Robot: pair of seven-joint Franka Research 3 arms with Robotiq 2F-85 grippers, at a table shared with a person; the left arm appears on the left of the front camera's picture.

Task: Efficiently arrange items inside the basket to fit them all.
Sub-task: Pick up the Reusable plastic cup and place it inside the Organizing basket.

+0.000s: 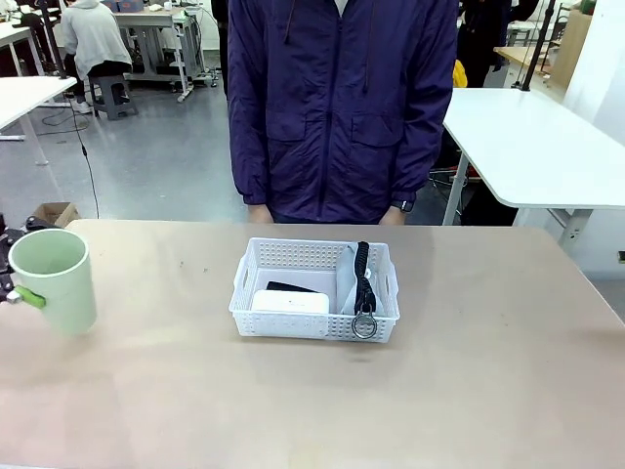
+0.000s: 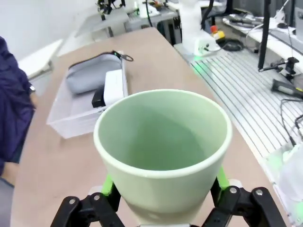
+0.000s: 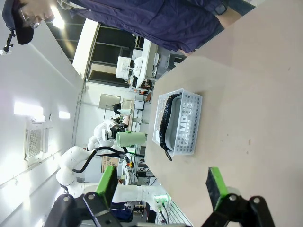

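Left end effector (image 2: 163, 198) grips the pale green cup (image 2: 163, 146) around the middle of its wall, green pads pressed to either side, mouth up and tilted slightly in the front view. It holds the cup at the counter's left end, well apart from the basket (image 1: 293, 322), lifted well above the counter (image 1: 439, 391).

The hold sits around the cup's mid-height, so the body above the pads could rock or slide out if the arm swings fast. The bigger risk probably lies in the basket itself: the white rounded box (image 1: 291, 300) and the black stapler (image 1: 291, 287) fill the left part, and the grey pouch (image 1: 352, 278) stands along the right side with its black strap (image 1: 362, 274) and ring (image 1: 364, 326) draped over the near rim. Little bare floor remains, mostly toward the far wall, so a cup lowered upright may land on the box, tip, or catch the rim.

Right end effector (image 3: 161, 187) hangs with fingers spread wide and empty, high above the counter on the basket's pouch side. Bare counter lies all around the basket, and the person stands close behind the far edge.
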